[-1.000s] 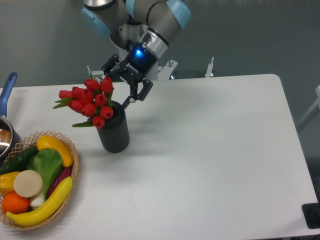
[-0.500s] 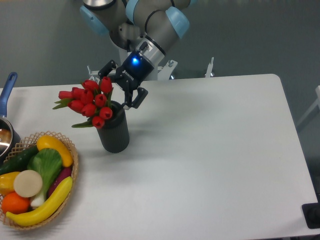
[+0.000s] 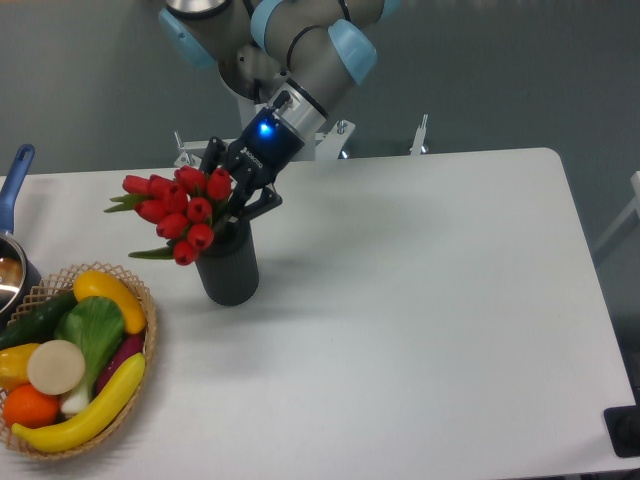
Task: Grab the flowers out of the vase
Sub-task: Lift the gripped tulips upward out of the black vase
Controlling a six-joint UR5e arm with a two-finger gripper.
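The arm reaches down from the top edge, wrist tilted toward the left, its gripper right at the mouth of the vase on the desk. The fingers look closed on the flowers, though buds hide the contact. The flowers lean left, stems in the vase

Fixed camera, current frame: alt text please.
A two-finger gripper reaches into a bunch of red tulips standing in a dark ribbed cylindrical vase on a white table. A wicker basket of toy produce sits front-left.
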